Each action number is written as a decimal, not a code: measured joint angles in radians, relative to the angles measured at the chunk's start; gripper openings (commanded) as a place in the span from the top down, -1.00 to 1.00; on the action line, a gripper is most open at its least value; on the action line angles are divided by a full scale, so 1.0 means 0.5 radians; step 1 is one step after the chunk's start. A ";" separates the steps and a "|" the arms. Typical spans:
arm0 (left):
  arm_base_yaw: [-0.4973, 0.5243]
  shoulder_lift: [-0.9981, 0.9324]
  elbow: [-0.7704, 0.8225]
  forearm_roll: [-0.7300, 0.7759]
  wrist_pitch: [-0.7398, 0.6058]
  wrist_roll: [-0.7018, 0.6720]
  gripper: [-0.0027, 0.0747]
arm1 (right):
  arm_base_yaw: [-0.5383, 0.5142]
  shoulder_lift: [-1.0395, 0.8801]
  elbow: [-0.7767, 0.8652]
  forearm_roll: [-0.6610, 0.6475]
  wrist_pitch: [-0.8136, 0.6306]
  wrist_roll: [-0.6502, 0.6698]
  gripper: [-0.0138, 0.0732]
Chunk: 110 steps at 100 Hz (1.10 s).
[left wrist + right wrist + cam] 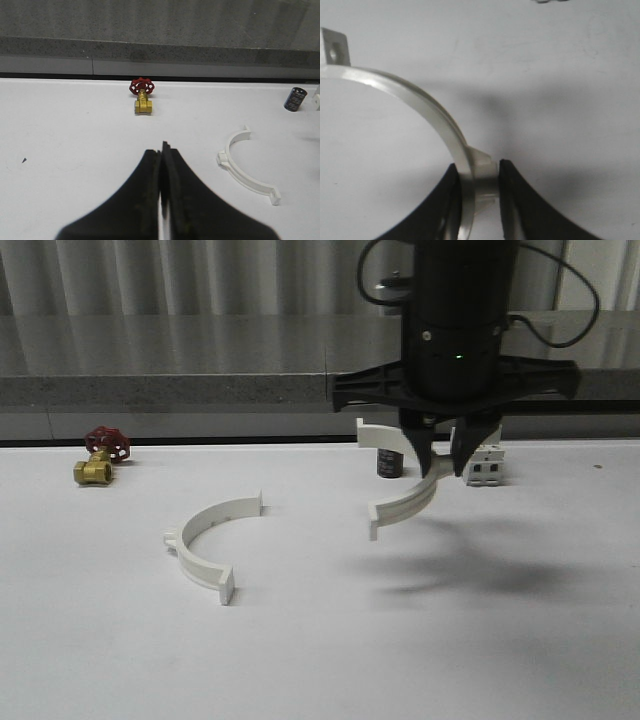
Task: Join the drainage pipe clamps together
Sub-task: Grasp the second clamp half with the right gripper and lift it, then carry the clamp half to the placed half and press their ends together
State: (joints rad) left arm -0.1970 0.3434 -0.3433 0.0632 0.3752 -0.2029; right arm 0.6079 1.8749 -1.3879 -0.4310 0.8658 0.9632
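Right gripper point(446, 462) hangs above the white table point(400, 640), its two black fingers point(520, 205) clamped on one clamp half point(408, 502), pinching the band near its middle. That held half is lifted, tilted off the surface, with one tabbed end low toward the table and the other end up behind the gripper; its shadow falls on the table below.

Two clamp halves are in sight in all. The second half point(210, 540) lies flat on the table, well apart from the held one, on the left-arm side of it, its open side facing the held piece.

Left gripper point(162, 195) has its fingers pressed together with nothing between them, and the lying half point(245, 170) sits near it, untouched.

Toward the back of the table stand one brass valve with a red handwheel point(100, 455), one small dark cylinder point(389, 462) and one white boxy switch point(486, 468), the last two just behind the right gripper.
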 measured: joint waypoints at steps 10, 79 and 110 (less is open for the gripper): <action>0.000 0.000 0.000 0.000 0.000 0.000 0.98 | 0.053 0.098 -0.098 0.000 0.042 0.009 0.50; 0.000 0.000 0.000 0.000 0.003 0.000 0.98 | 0.169 0.352 -0.322 0.126 -0.024 0.081 0.50; 0.000 0.000 0.000 0.000 0.003 0.000 0.98 | 0.204 0.400 -0.328 0.160 -0.044 0.081 0.50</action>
State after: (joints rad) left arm -0.1970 0.3434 -0.3433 0.0632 0.3767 -0.2029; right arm 0.7097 2.0748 -1.5520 -0.3510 0.8439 1.0038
